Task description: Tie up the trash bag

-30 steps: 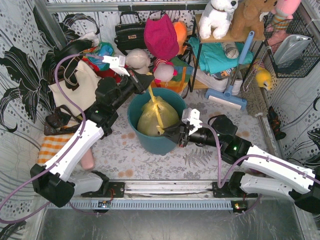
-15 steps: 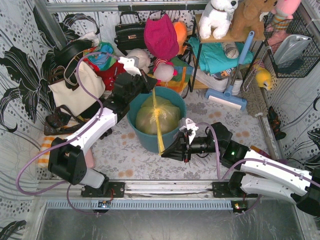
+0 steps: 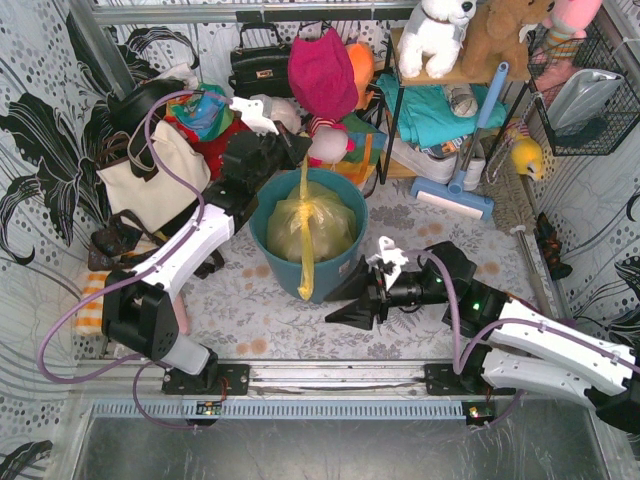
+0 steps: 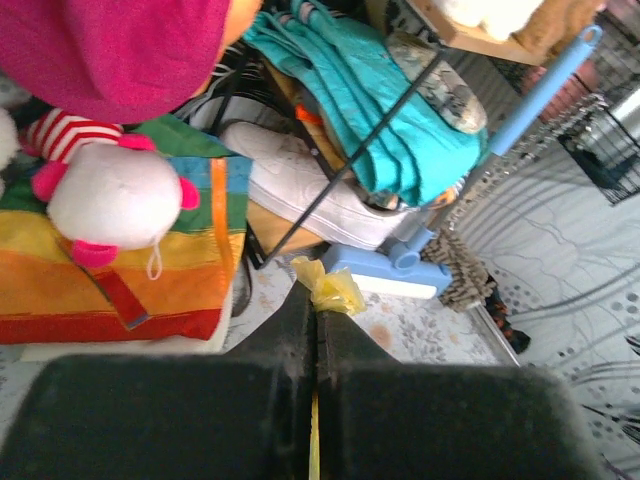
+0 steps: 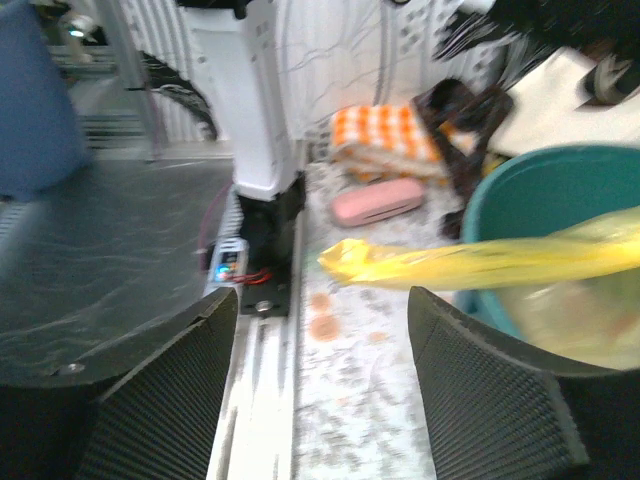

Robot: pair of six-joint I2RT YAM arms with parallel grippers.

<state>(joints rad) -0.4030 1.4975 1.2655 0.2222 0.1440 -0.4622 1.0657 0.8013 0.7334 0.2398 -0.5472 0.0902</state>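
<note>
The yellow-green trash bag (image 3: 312, 225) sits in the round teal bin (image 3: 275, 262), bunched at its top into two twisted strips. My left gripper (image 3: 298, 160) is behind the bin, shut on the far strip; in the left wrist view that strip's end (image 4: 330, 284) pokes out past the closed left gripper (image 4: 318, 312). The other strip (image 3: 305, 275) hangs loose over the bin's front rim. My right gripper (image 3: 346, 303) is open above the table in front of the bin, holding nothing. In the right wrist view the loose strip (image 5: 450, 262) lies just beyond the open right gripper (image 5: 322, 300).
A cream tote bag (image 3: 150, 182) and black handbag (image 3: 262, 65) stand behind the left arm. A shelf (image 3: 440, 110) with soft toys and a blue sweeper (image 3: 455, 195) fill the back right. A pink case (image 5: 378, 200) and orange checked cloth (image 5: 385, 135) lie left of the bin.
My right gripper has opened, let go of the near strip and drawn back toward the table's front. That strip now droops over the bin's rim. The left gripper shifted slightly back, still gripping.
</note>
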